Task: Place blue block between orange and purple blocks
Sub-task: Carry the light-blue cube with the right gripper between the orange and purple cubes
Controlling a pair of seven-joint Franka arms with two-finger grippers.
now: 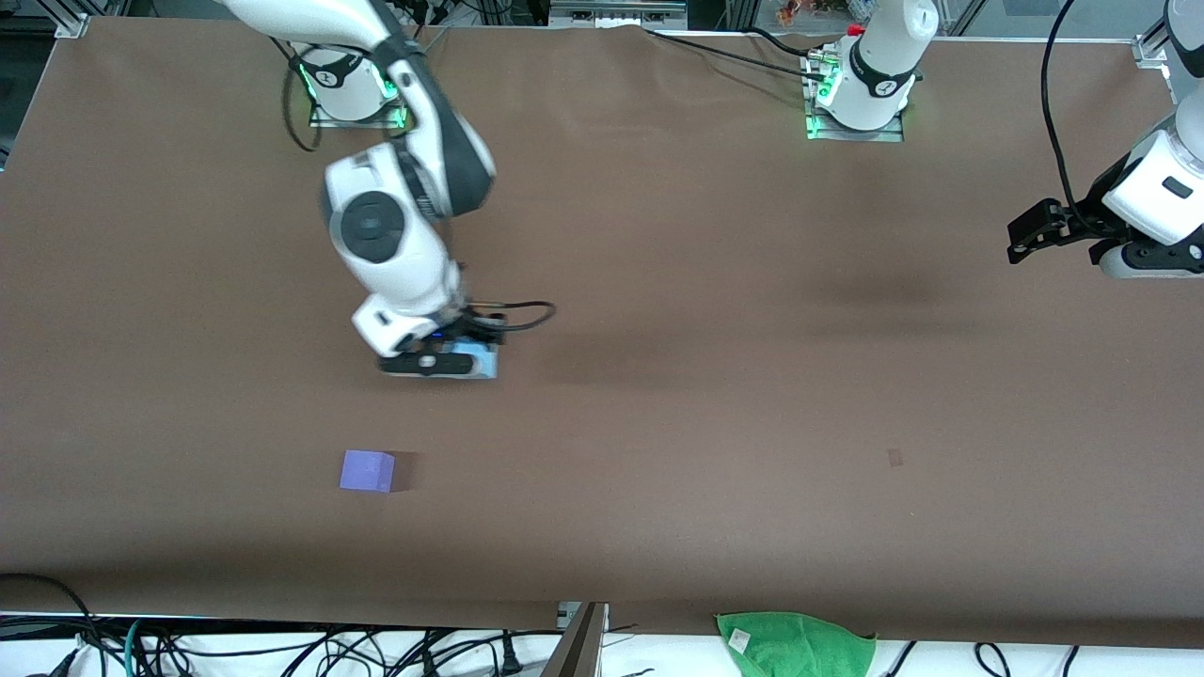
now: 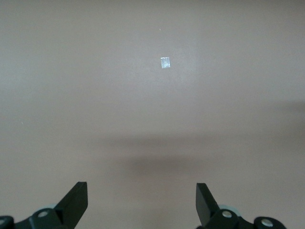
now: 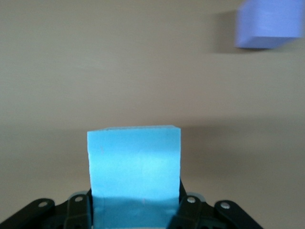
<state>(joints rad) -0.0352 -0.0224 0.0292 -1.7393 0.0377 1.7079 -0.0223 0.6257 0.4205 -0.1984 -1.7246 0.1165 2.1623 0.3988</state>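
While the right gripper pinches the blue block between its fingers, well above the brown worktop toward the right arm's end, the main risk, as I judge it, is a placement made without a clear target. The purple block sits on the worktop nearer to the front camera than the gripped block and well apart from it, but no orange block shows in any view, so the gap to aim for cannot be read from here. If the orange one lies hidden under the arm, a descent could knock it aside. A second hazard is the grip itself: the fingers clasp only the lower part of the cube, and a quick swing might let it twist or slip before it is set down. Coming in too close to the purple block could also nudge it and spoil the line.

The blue block is a light sky-blue matte cube with crisp edges and a faintly grainy, foam-like face; it looks light and slightly soft, so a firm squeeze may dent it. The purple block looks alike in build.

The left gripper waits with its fingers spread wide, over bare worktop at the left arm's end, where a small pale tape mark lies.
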